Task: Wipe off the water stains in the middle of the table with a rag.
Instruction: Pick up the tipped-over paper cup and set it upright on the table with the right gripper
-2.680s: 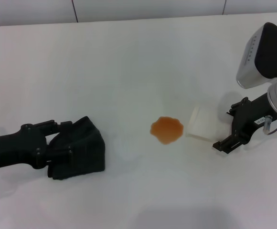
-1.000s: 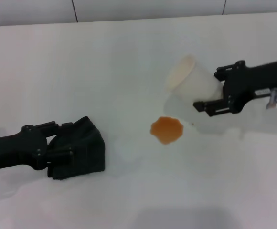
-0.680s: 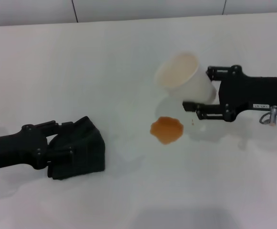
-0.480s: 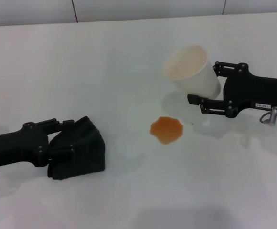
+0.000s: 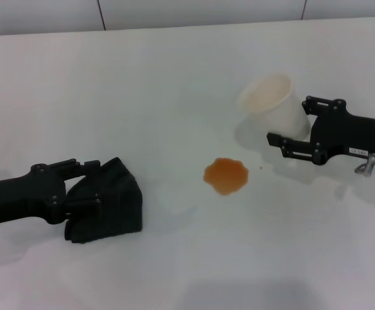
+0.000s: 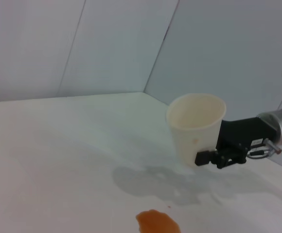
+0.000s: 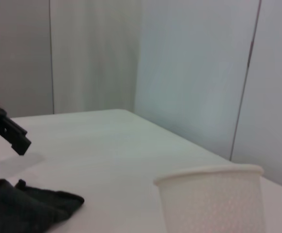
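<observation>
The right gripper point(image 5: 289, 137) is pinched on a white paper cup point(image 5: 273, 103), one finger on each side of its lower wall, holding it clear of the desk point(image 5: 174, 77) with the mouth tilted up and toward the robot's left. The left wrist view shows the cup's shadow on the desk beneath it.

The left gripper point(image 5: 84, 187) hovers above the near left of the desk, its fingers spread above the rag point(image 5: 110, 210), neither touching it. The fingertips show against the rag's folds.

The water stains point(image 5: 225, 175), one orange-brown lobed blotch, lie mid-desk, between rag and cup, touching neither.
</observation>
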Controlling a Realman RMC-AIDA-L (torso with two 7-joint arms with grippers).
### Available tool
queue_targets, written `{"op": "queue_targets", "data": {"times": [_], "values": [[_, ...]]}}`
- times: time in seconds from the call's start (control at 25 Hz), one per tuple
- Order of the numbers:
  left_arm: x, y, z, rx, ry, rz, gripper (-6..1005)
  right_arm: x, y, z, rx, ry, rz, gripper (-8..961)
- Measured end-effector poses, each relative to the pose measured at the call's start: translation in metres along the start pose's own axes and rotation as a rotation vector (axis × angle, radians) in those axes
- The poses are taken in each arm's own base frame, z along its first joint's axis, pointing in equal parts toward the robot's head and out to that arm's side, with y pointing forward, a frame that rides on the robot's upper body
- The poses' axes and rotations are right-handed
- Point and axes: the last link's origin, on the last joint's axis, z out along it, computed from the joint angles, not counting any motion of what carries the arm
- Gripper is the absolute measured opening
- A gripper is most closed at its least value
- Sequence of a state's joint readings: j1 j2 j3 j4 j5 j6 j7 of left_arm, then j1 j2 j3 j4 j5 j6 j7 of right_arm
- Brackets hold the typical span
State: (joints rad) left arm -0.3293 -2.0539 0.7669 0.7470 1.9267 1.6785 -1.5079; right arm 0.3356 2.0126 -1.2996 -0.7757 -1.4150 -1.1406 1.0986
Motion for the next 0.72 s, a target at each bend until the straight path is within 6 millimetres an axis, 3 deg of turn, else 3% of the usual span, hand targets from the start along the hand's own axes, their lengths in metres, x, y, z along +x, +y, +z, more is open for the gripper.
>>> {"op": "queue_targets", "data": {"times": [0.72], "values": [[0.004,-0.003,0.000,0.002,-0.002,0.012,786,0.040,0.008,-0.014,0.056,0.091,0.090,688]]}}
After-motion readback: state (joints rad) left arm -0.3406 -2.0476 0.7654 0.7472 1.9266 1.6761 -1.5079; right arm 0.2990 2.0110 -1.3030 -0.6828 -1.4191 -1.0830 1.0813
